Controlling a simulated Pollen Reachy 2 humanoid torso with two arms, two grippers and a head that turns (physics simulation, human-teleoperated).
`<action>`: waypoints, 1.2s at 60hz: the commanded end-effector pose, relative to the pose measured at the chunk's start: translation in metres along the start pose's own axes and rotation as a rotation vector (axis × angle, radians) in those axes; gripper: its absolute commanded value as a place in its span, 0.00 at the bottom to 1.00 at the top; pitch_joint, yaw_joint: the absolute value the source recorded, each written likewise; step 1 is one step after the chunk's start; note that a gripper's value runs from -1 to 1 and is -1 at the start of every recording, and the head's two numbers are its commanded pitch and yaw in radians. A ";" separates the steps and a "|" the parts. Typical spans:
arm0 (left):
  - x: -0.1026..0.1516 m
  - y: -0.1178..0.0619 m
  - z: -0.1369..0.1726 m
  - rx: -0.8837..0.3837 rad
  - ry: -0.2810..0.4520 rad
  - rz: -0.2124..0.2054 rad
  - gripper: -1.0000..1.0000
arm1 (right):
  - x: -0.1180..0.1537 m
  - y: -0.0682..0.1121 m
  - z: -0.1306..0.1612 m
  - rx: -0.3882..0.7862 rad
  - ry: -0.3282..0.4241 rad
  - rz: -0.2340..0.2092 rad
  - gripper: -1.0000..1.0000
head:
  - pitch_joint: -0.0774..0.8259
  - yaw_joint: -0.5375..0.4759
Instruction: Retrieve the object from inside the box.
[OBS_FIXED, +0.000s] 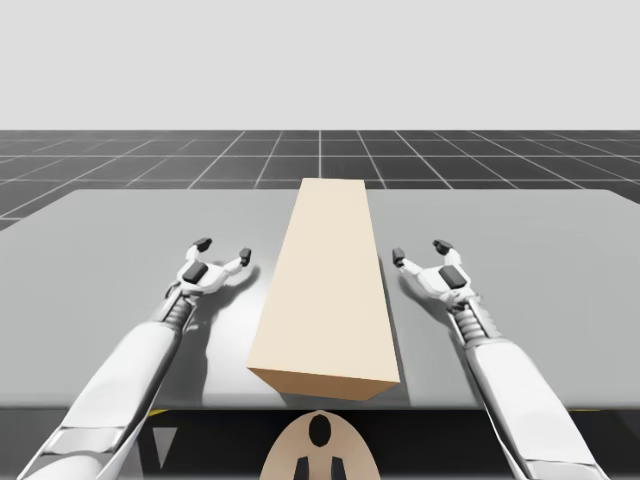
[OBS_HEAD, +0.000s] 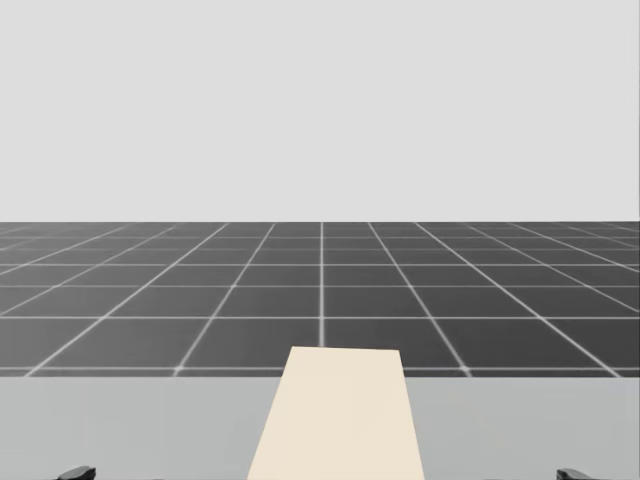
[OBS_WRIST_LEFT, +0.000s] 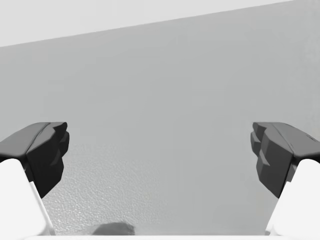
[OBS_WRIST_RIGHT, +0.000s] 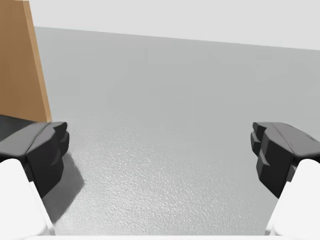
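Observation:
A long tan box, open on its right side, lies lengthwise down the middle of the grey table (OBS_FIXED: 110, 250); its top also shows in the head view (OBS_HEAD: 340, 415), and its brown end wall (OBS_WRIST_RIGHT: 20, 65) shows beside my right gripper. Whatever is inside is hidden. My left gripper (OBS_FIXED: 223, 252) hovers open above the table left of the box, with bare tabletop between its fingers (OBS_WRIST_LEFT: 42, 152). To the right of the box my right gripper (OBS_FIXED: 420, 252) is open too, and nothing sits between its fingers (OBS_WRIST_RIGHT: 280, 152).
The table's far edge (OBS_FIXED: 500, 190) borders a dark gridded floor (OBS_HEAD: 320, 290). Bare tabletop lies on both sides of the box, beyond each gripper.

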 end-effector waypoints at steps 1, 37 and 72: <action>-0.006 -0.016 0.008 -0.201 0.023 -0.073 0.00 | -0.004 0.014 0.004 0.168 -0.020 0.030 0.00 | 0.10 0.53; -0.012 -0.056 0.038 -0.662 -0.007 -0.210 0.00 | -0.011 0.076 0.021 0.541 -0.097 0.015 0.00 | 0.11 0.53; -0.014 -0.064 0.037 -0.674 0.005 -0.240 0.00 | -0.041 0.136 -0.029 0.786 -0.088 -0.016 0.00 | 0.12 0.52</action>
